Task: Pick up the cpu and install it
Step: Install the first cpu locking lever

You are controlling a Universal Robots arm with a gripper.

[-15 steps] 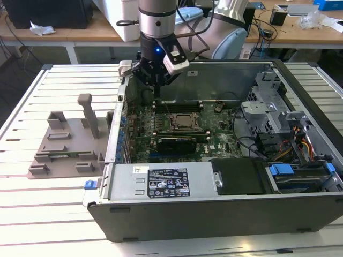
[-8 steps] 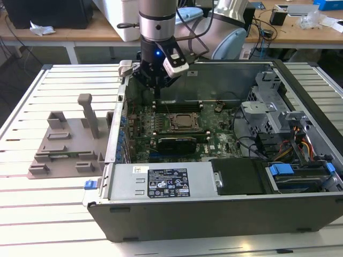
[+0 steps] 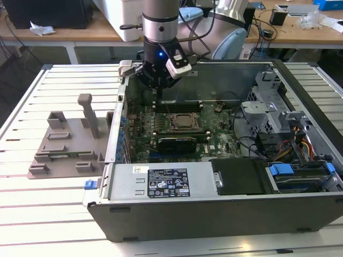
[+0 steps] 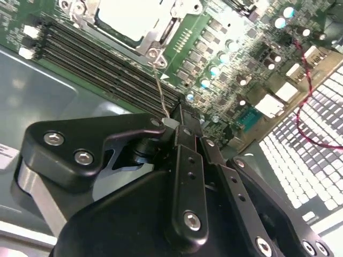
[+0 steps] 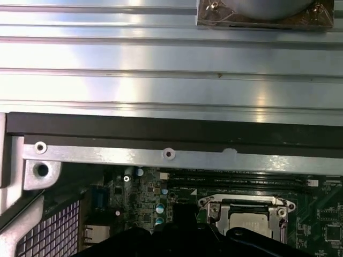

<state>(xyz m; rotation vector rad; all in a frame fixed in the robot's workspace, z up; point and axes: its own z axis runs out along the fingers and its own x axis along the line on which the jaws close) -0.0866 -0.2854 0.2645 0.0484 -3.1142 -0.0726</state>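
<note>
Slatted metal table (image 3: 64, 214) bore the open computer case (image 3: 214, 214); we saw the cpu (image 5: 247, 218) flat in its socket — shiny face up — gripper (image 3: 156, 90) hovering nearby, fingers (image 4: 188, 155) together.

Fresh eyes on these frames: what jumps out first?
The open computer case lying on the slatted table, with the gripper hanging inside it over the motherboard's far edge. Next, the cpu, shiny and already seated in its metal-framed socket. The grey moulded tray sits outside, at the exterior view's left.
</note>
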